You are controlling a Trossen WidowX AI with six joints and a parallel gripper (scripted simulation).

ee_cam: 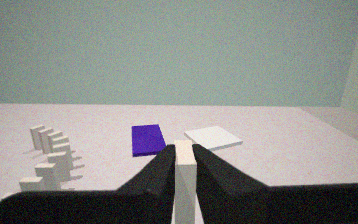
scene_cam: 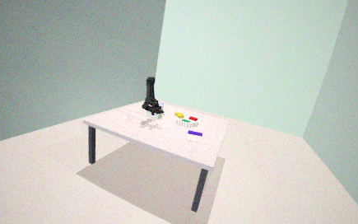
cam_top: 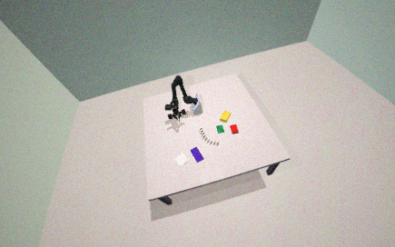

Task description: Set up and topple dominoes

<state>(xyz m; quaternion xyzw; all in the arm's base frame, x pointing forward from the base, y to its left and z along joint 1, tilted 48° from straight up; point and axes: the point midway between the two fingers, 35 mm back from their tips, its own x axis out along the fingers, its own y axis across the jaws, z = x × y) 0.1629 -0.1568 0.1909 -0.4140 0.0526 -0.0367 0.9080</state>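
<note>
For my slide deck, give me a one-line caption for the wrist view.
Gripper clamps a pale domino; standing row left, purple and white tiles ahead.

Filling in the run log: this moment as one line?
phase: carrying | gripper: shut on cream domino | standing row: untouched | purple tile, white tile: ahead

purple tile [ee_cam: 147, 139], white tile [ee_cam: 213, 137], apparently flat

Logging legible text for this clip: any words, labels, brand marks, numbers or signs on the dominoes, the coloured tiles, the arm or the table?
None readable in any view.
The held domino in the gripper: blank face.
Standing row of dominoes: no pips or marks visible.
Purple tile, white tile, yellow tile, green tile, red tile: plain colour.
Arm and table: no marking visible; the arm is too small to be sure.
</note>
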